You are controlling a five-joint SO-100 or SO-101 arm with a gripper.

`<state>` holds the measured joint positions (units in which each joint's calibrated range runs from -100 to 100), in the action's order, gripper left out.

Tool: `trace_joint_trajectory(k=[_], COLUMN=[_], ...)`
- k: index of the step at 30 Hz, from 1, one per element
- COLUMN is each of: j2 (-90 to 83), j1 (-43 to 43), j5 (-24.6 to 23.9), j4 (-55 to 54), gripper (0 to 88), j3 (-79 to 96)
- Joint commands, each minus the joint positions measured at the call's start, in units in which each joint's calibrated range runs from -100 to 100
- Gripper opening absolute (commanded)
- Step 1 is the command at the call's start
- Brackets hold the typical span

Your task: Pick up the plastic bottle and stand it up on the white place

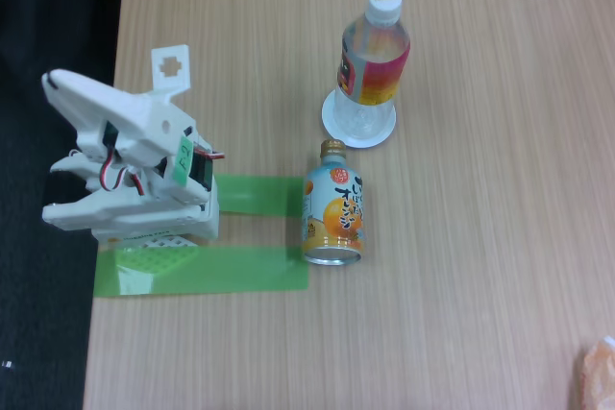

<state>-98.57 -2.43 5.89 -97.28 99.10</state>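
Bottle's upright on the dish, arm folded at the left desk edge

The clear plastic bottle, white ribbed cap, red-orange-yellow label, stands on the round white place. Just near of it lies a metal orange-drink can, gold cap, its writing too small to read. Woodgrain desk is open rightward. White end effector: can't tell its state.

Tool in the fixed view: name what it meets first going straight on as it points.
The folded tool seems to point left, off the table toward the dark area. That way looks free, though depth is unclear.
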Motion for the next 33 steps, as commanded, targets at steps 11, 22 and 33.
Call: trace_joint_trajectory(k=[11, 22, 33], j2=[-0.09, -0.09, -0.09], j1=[-0.02, -0.09, -0.09], j5=[-0.14, 0.23, -0.14], j4=[-1.69, -1.69, -1.69], gripper=[1.0, 1.0, 1.0], j3=[0.27, 0.27, 0.27])
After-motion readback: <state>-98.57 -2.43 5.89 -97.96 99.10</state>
